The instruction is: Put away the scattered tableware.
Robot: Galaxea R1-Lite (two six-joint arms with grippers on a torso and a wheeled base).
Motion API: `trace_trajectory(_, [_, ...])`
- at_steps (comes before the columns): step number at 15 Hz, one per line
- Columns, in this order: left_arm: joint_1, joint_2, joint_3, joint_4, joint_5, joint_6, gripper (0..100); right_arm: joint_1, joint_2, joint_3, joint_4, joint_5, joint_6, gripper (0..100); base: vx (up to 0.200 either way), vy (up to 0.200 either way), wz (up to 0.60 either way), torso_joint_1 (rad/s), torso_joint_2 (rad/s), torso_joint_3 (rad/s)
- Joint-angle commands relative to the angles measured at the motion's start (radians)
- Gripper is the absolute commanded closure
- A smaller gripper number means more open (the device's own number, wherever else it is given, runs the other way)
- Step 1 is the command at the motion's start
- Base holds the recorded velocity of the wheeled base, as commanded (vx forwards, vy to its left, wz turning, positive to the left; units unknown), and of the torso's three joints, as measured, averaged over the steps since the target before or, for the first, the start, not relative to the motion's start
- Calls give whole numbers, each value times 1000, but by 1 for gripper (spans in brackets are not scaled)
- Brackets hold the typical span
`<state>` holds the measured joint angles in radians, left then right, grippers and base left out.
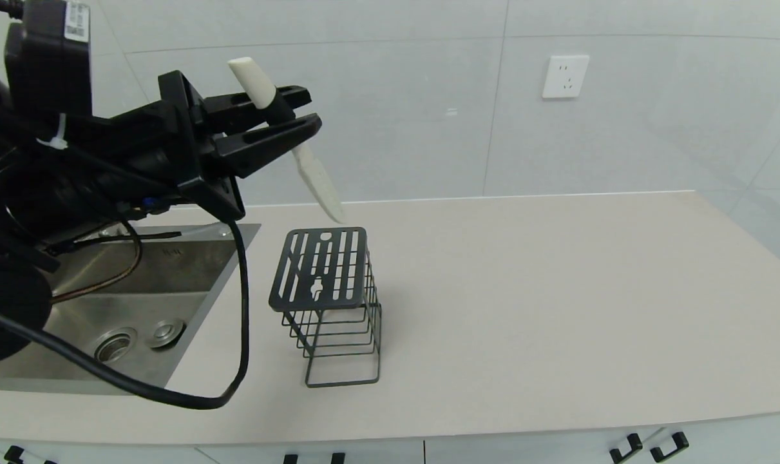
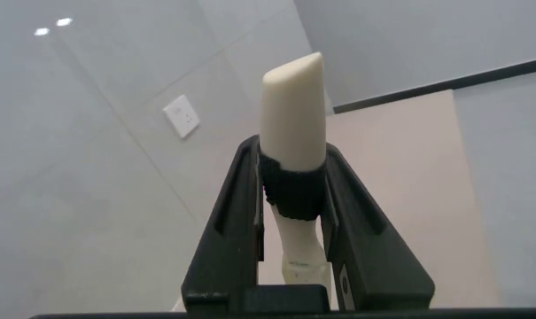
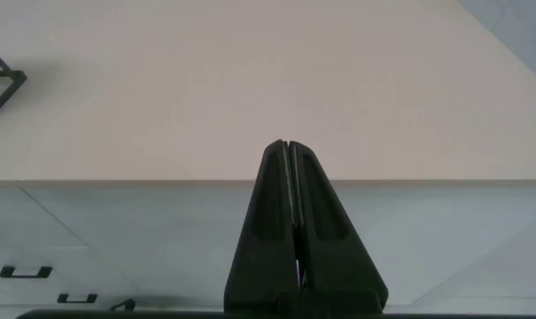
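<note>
My left gripper is shut on a white knife with a white handle and a black collar, held high above the counter. The blade slants down toward the black wire rack, its tip just above the rack's slotted top plate. In the left wrist view the knife handle sticks up between the two fingers, clamped at the black collar. My right gripper is shut with nothing in it, hovering over the front edge of the counter.
A steel sink is set into the beige counter left of the rack. A black cable hangs from the left arm over the sink's edge. A wall socket is on the tiled wall. Drawer handles line the front.
</note>
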<state>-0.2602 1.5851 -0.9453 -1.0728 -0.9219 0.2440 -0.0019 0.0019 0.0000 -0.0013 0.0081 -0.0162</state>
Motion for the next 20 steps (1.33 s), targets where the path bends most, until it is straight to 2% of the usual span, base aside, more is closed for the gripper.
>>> trace_trajectory(1, [1,7,-9,36,2,18,100,-1,0,0,3,0,1,100,0,0,0,0,0,0])
trace_trajectory(3, [-1,6,8,106,2,64,100,-1,0,0,3,0,4,100,0,0,0,0,0,0])
trace_trajectory(6, [-28,21,10,120,3,72,100,-1,0,0,3,3,5,100,0,0,0,0,0,0])
trace_trajectory(9, [-30,72,2,122,25,113,100,-1,0,0,3,3,5,100,0,0,0,0,0,0])
trace_trajectory(11, [-36,82,-1,122,61,113,100,-1,0,0,3,3,5,100,0,0,0,0,0,0])
trace_trajectory(14, [-45,85,-21,122,66,113,100,-1,0,0,3,3,5,100,0,0,0,0,0,0])
trace_trajectory(16, [-56,92,-29,122,100,115,100,-1,0,0,3,3,5,100,0,0,0,0,0,0])
trace_trajectory(20, [-33,108,-39,122,100,116,100,-1,0,0,3,3,5,100,0,0,0,0,0,0])
